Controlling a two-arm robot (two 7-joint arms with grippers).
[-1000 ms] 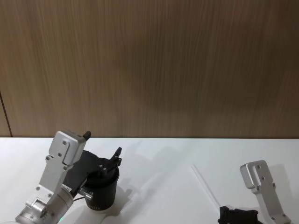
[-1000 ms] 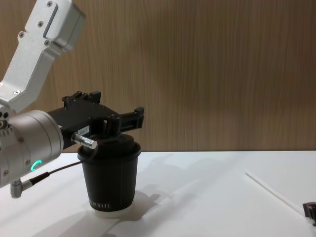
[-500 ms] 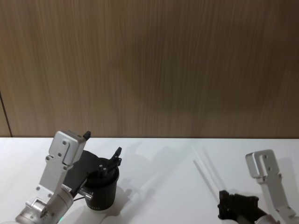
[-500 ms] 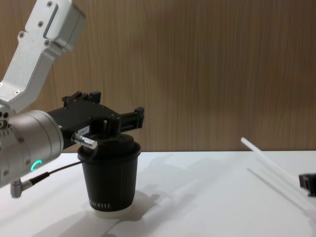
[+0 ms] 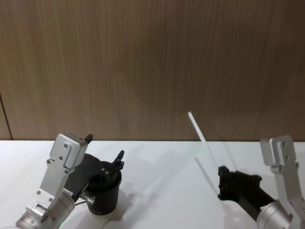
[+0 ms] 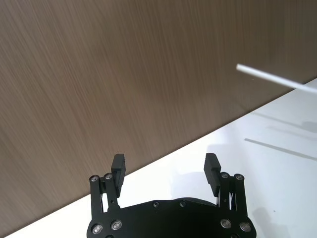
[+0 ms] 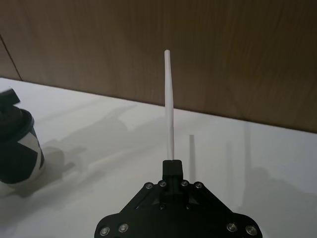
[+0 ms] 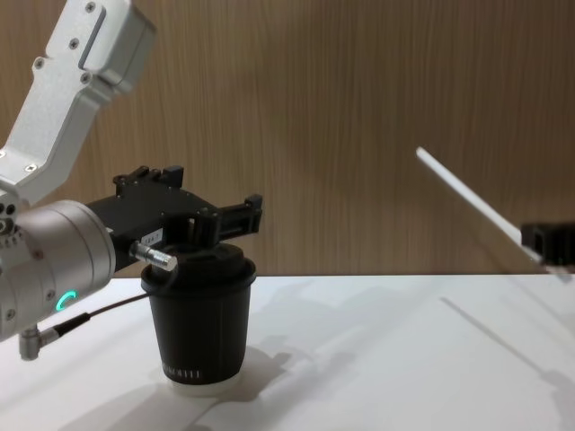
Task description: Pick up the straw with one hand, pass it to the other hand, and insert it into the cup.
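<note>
Clearly the right gripper point(image 5: 222, 183) is clamped on the straw point(image 5: 204, 140). Its fingers pinch the lower end, and the rest of the white tube slants up and away from them toward the robot's left. In the chest view the straw hangs well above the table point(image 8: 359, 359) (only its shadow lies on the white surface), so the pick-up step looks done.

Across the workspace, well apart from the straw, the left gripper point(image 6: 165, 168) waits with its two fingers spread wide and nothing between them. It sits at the level of the cup's domed lid, over or just behind it. I cannot tell whether it touches the lid.

The cup point(image 8: 199, 332) stands upright on the table beneath that gripper, lid on and with no straw in it.

By my reading about a third of the task is done. The handover is not yet made, since the two grippers are far apart and the free end of the straw points toward the left side without reaching it. After that the left gripper must take hold, the right must release, and the straw must go down through the lid.
</note>
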